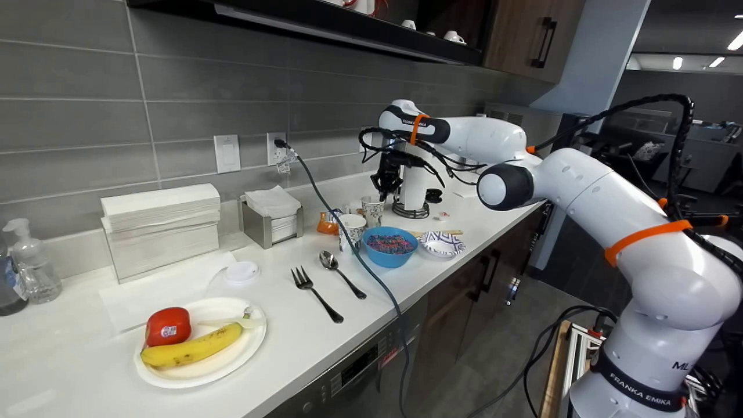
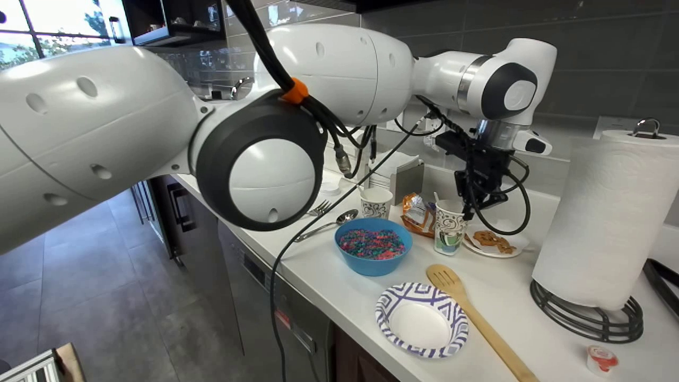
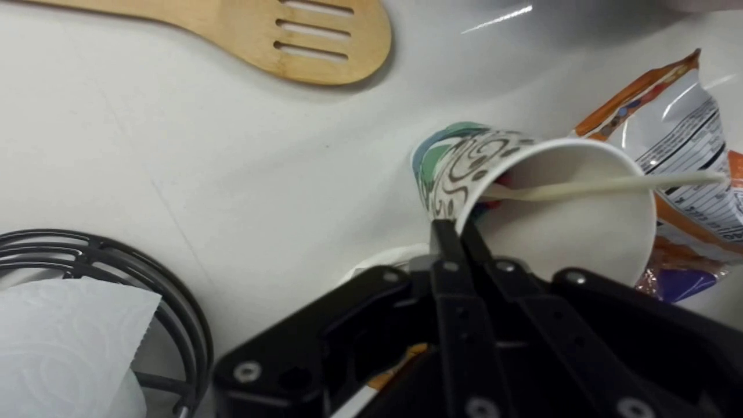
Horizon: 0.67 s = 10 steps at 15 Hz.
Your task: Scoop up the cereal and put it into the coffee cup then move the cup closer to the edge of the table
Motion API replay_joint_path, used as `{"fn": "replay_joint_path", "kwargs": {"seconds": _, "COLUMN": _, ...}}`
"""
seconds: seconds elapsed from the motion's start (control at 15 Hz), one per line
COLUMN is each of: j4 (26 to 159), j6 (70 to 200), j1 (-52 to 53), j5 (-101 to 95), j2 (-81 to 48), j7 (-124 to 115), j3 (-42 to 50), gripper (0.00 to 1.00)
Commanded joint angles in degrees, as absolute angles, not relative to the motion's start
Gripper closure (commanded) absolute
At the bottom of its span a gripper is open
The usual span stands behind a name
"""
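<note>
The cereal, a heap of tiny pink, blue and teal bits point(image 2: 374, 244), lies in a blue bowl point(image 2: 371, 267) on the white table point(image 2: 323, 265). A patterned paper coffee cup point(image 2: 450, 233) stands behind the bowl with a pale utensil handle point(image 3: 603, 187) leaning out of it. A few red and blue bits show inside that cup point(image 3: 464, 165). My gripper point(image 3: 458, 232) is shut on the cup's rim, one finger outside and one inside. It shows above the cup in both exterior views point(image 1: 383, 196) point(image 2: 469, 213). A similar cup point(image 2: 375, 206) stands beside the bowl.
An orange snack bag point(image 2: 419, 215) and a plate of cookies point(image 2: 496, 246) flank the held cup. A wooden spatula point(image 2: 445, 278), paper bowl point(image 2: 421, 323) and paper towel roll point(image 2: 610, 212) stand near. A cable point(image 1: 371, 270) hangs across the counter beside a metal spoon point(image 1: 342, 276).
</note>
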<state>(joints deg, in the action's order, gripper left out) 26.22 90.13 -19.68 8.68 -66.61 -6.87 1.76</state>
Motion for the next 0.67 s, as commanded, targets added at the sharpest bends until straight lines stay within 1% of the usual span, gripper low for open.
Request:
{"fn": "replay_joint_path", "kwargs": {"seconds": 0.0, "j4": 24.83, "j6": 87.74, "j1": -20.71, "j5": 8.92, "j2": -66.49, "j7": -7.58, "j3": 0.94, "gripper": 0.99}}
{"fn": "replay_joint_path", "kwargs": {"seconds": 0.6, "j4": 26.32, "j6": 87.71, "j1": -24.86, "j5": 11.07, "j2": -62.02, "j7": -5.98, "j3": -1.03, "gripper": 0.99}}
